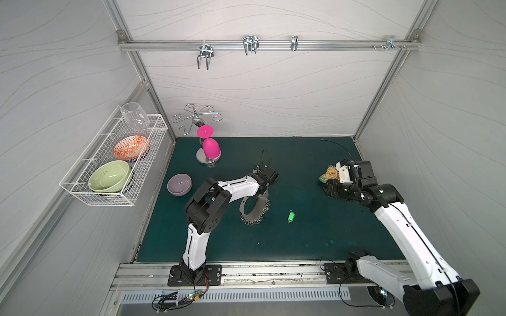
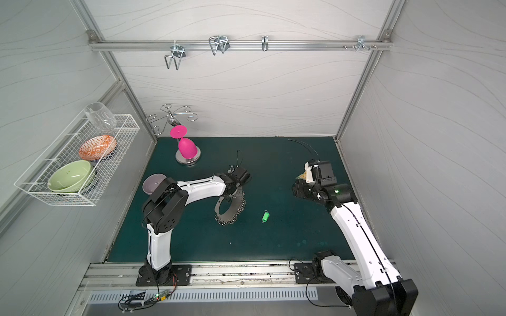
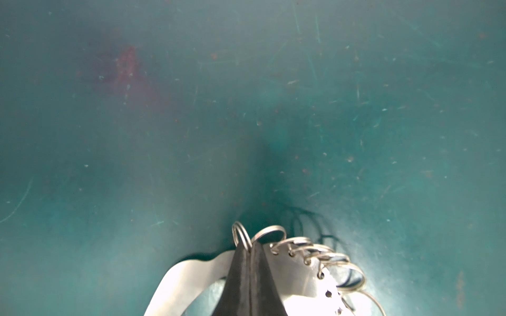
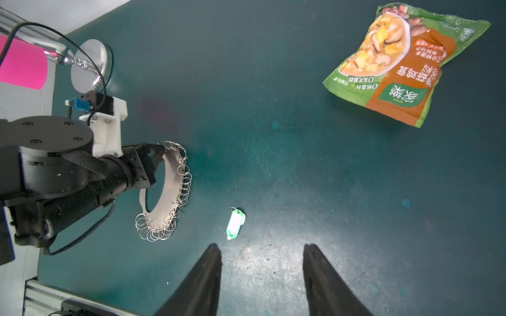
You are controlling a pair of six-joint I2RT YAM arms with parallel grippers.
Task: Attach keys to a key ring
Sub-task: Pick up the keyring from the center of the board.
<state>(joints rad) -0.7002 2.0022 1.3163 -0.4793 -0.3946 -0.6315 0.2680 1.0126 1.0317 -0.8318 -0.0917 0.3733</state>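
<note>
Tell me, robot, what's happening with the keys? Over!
Left gripper shut on key ring rim; right gripper open, empty. Green key loose on mat, unattached. Snack packet well aside, path clear.

Green key (image 2: 265, 216) near key ring (image 2: 236, 211)

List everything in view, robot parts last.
Oval metal plate edged with wire rings: one, grey, mat centre.
Plastic key tag: one, green, beside plate.
Snack packet: one, green and orange, mat.
Goblet: one, pink, inverted on chrome stand.
Round bowl: one, lilac, mat edge.
Wire basket: one, white, side wall; holds clear glass, orange patterned bowl, green bowl.
Metal hooks: four, silver, back rail.
Left pincer: one, black, shut on plate.
Right pincer: one, black, open.
</note>
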